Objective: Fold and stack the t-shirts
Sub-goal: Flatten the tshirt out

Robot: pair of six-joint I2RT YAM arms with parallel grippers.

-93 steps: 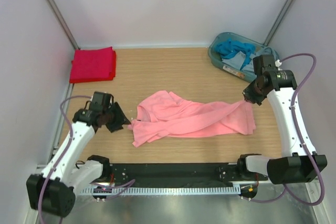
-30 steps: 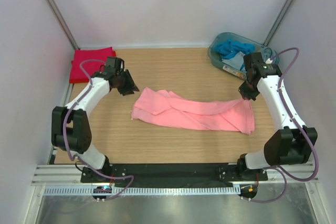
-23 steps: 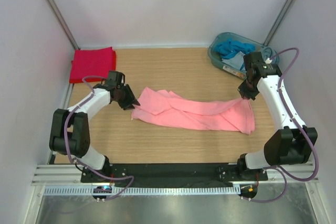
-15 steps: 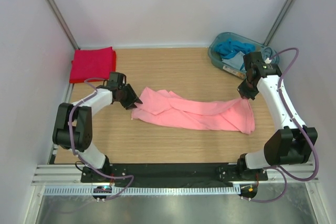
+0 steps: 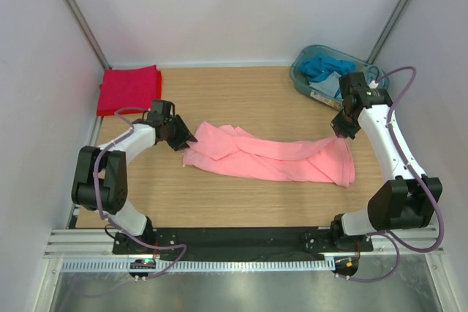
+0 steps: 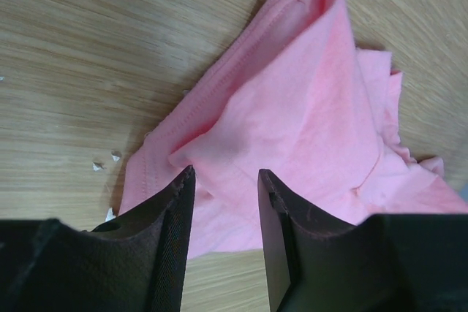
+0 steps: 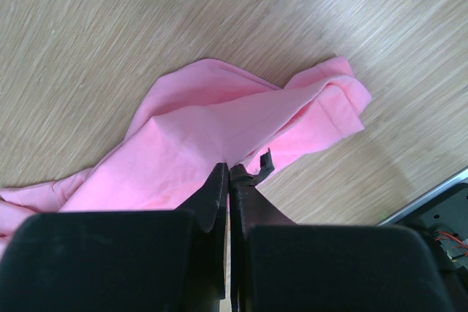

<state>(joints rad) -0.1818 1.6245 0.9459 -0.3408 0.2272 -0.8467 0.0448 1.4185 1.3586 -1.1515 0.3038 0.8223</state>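
The salmon-pink t-shirt (image 5: pixel 270 158) lies stretched in a long crumpled band across the middle of the table. My left gripper (image 5: pixel 180 137) is at the shirt's left end, low over the wood. In the left wrist view it (image 6: pixel 225 173) stands open, and the shirt's hemmed edge (image 6: pixel 307 107) lies just past its tips, not pinched. At the right end, my right gripper (image 5: pixel 341 134) is shut on a raised peak of the pink shirt (image 7: pixel 197 129), pinching it at the fingertips (image 7: pixel 229 169). The bright red t-shirt (image 5: pixel 130 89) lies folded flat at the back left corner.
A teal basket (image 5: pixel 301 80) holding blue cloth (image 5: pixel 325 67) stands at the back right, close behind my right arm. White walls close in on three sides. A black and metal rail (image 5: pixel 241 242) runs along the near edge. Small white specks (image 6: pixel 102 166) dot the wood.
My left gripper came forward from beside the red t-shirt to the pink shirt's left end and closed a little. The right gripper and the shirt's right end stayed put.
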